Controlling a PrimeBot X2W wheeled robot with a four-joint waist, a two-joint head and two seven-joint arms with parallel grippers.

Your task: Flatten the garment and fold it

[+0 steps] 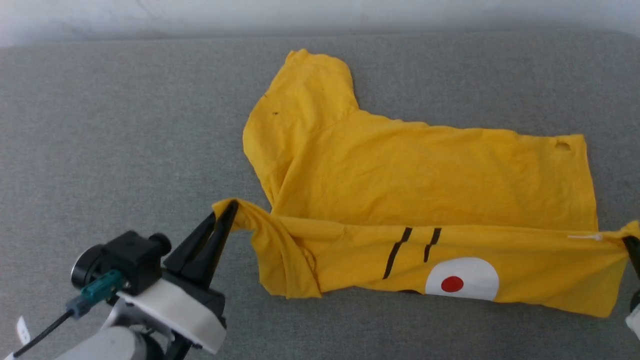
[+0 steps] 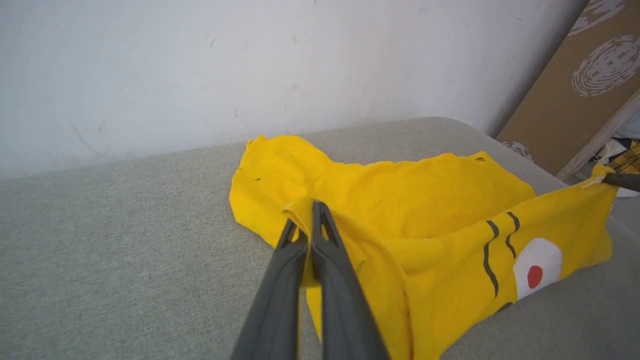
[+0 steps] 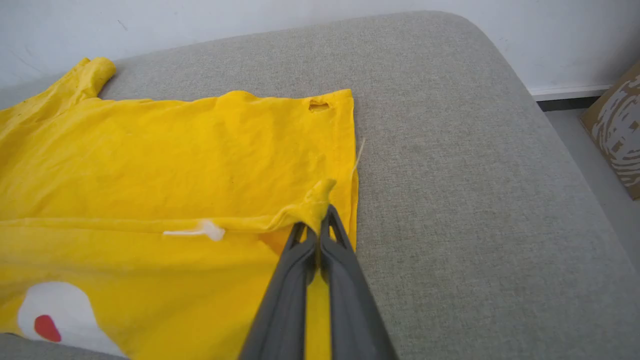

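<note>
The garment (image 1: 420,175) is a bright yellow T-shirt lying on the grey cushion, its near long edge lifted and folded over so the printed side faces me: a white patch with a red dot (image 1: 452,284) and two black lines. My left gripper (image 1: 227,210) is shut on the garment's near left corner (image 2: 305,210). At the frame's right edge my right gripper (image 1: 631,244) is shut on the near right corner (image 3: 320,202). The lifted edge is stretched between them. A sleeve (image 1: 310,70) points away at the far left.
The grey cushion (image 1: 100,150) ends at a pale wall (image 1: 320,15) behind. Its rounded right end (image 3: 525,125) drops to the floor, where a brown cardboard panel (image 2: 575,85) leans. A small hole (image 1: 562,146) sits near the garment's far right corner.
</note>
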